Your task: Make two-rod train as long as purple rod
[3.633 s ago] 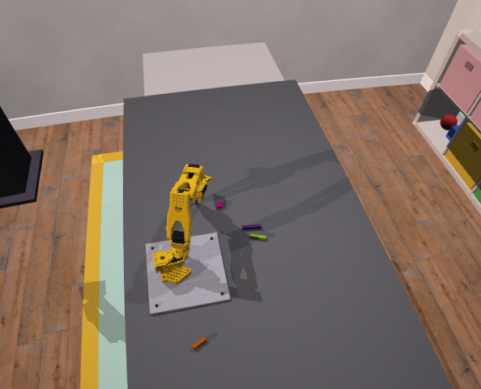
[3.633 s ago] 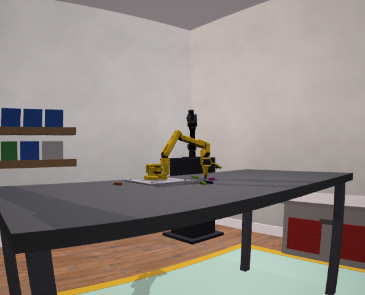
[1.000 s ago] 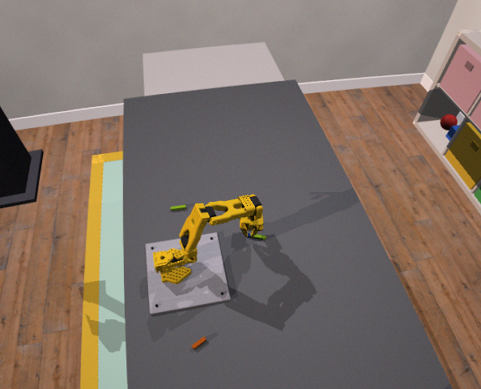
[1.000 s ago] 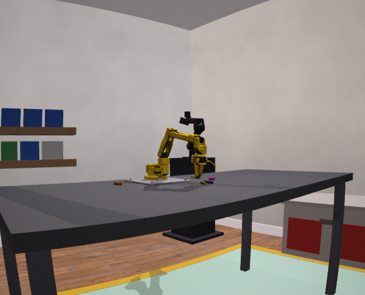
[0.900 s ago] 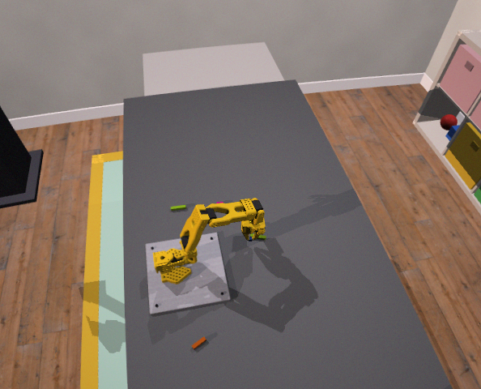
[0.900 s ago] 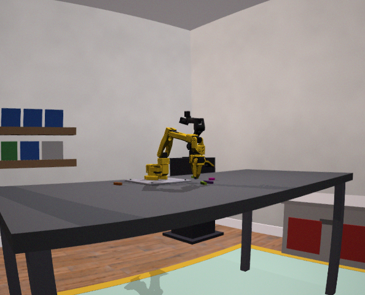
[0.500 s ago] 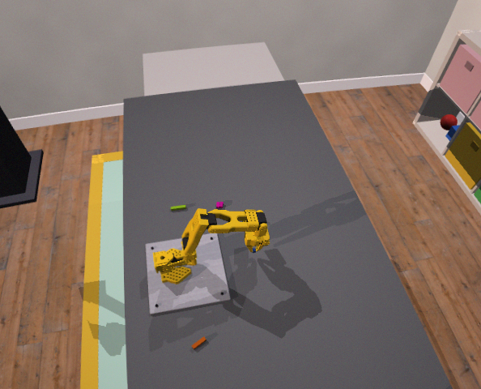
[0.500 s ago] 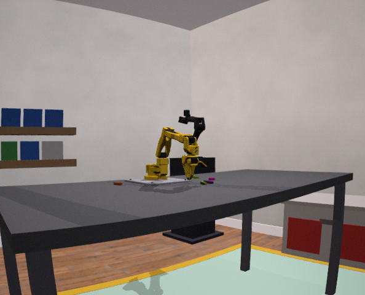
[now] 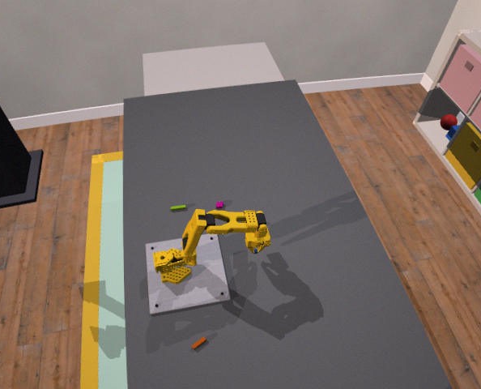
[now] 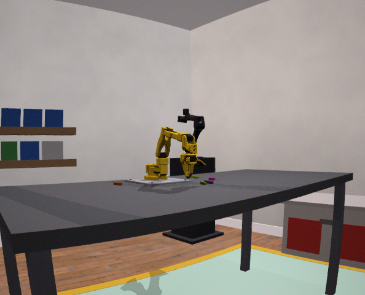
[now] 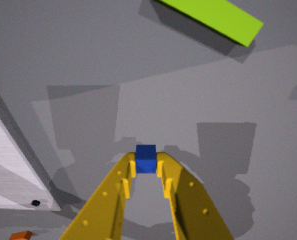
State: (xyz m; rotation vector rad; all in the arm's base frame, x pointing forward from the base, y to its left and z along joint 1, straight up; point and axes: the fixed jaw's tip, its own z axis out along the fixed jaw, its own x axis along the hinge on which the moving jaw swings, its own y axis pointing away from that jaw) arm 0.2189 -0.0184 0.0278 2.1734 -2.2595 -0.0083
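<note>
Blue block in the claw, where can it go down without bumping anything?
Free: the table patch under the gripper, between the lime rod and the base plate. Crowded: beyond it, where the purple rod and magenta rod sit close.
</note>
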